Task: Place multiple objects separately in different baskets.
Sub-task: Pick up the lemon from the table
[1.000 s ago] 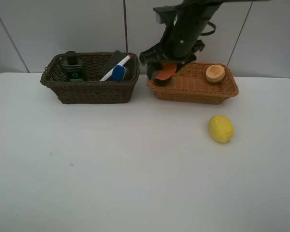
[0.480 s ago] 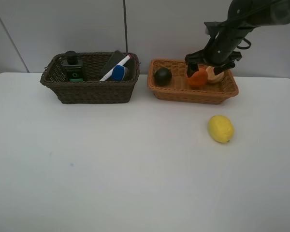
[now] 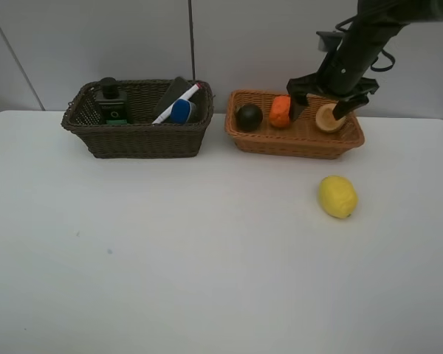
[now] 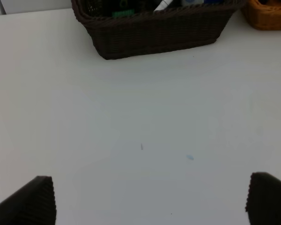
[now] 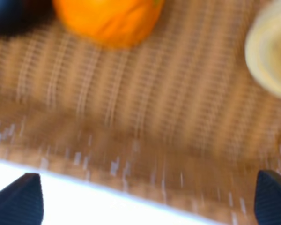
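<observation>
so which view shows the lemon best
The exterior high view: the lemon lies whole and sharp on the white table, in front of the tan basket. The left wrist view shows only table, the dark basket and a corner of the tan one; the blurred right wrist view shows only the tan basket's inside.

The right arm reaches in from the upper right of the high view, its wrist angled downward, and the right gripper (image 3: 322, 109) hangs with jaws spread wide and nothing between them. The left gripper (image 4: 149, 199) is likewise wide open and empty, looking down from above the bench.
</observation>
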Controlling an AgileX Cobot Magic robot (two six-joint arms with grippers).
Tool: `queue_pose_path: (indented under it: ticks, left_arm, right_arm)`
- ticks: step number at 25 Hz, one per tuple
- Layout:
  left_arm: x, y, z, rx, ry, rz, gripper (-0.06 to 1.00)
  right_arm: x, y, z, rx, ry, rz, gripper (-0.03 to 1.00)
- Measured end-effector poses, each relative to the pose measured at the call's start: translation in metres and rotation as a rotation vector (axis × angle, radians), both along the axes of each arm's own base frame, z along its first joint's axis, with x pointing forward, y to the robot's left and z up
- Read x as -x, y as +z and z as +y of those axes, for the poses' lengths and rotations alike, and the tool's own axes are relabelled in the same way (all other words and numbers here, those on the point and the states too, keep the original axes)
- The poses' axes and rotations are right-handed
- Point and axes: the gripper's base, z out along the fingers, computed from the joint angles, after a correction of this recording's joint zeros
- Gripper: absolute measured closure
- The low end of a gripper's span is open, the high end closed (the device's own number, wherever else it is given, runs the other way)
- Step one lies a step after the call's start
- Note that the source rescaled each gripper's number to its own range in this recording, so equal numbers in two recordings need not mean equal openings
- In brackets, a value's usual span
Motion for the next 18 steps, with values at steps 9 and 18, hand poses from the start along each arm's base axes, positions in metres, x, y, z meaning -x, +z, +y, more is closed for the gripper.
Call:
queue_pose_path:
  ticks: [9, 18]
  left_arm:
    - [0.0, 0.0, 0.0, 0.0, 0.0, 0.0, -0.06]
    - [0.0, 0.0, 0.0, 0.0, 0.0, 0.0, -0.06]
  right_arm:
    - [0.025, 0.017, -0.008, 0.043, -0.089, 0.168, -0.03]
    - [0.069, -0.016, -0.016, 0.074, -0.097, 0.349, -0.03]
